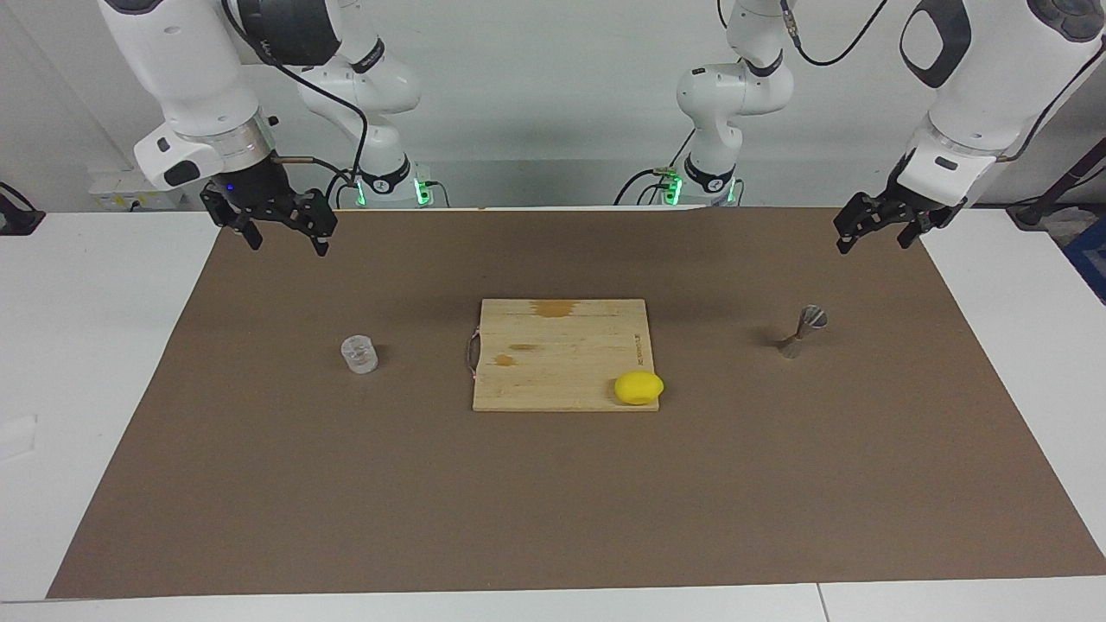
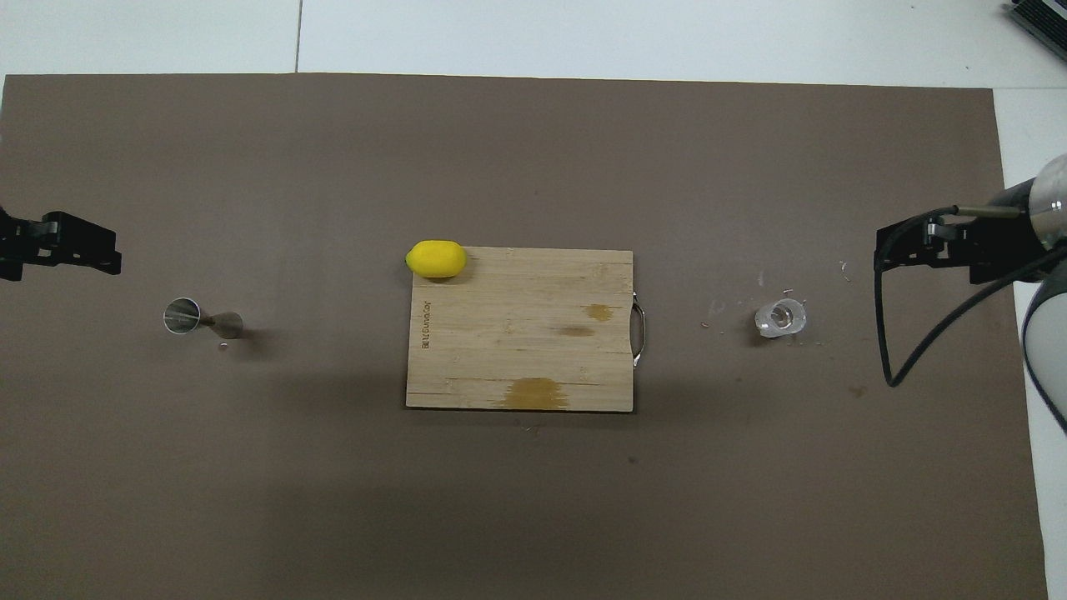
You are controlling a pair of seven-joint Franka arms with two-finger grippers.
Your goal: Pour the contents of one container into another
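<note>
Toward the right arm's end of the mat, the right gripper [image 1: 281, 231] hangs in the air with jaws spread wide and empty, over bare mat near the robots. Farther out from it stands the glass tumbler [image 1: 359, 354], upright, well apart from the cutting board [image 1: 560, 354]; likely rigid, slick-sided and breakable, so a firm side grip around mid-height seems safest, no squeeze at the rim. A lemon [image 1: 638, 387] rests on the board's corner, away from the robots. Toward the left arm's end stands the jigger [image 1: 803, 331], upright on its lower cone; light metal, narrow-footed, probably easy to tip, best pinched at the waist. Left gripper [image 1: 873, 233] hovers above mat, wide open, holding nothing.
</note>
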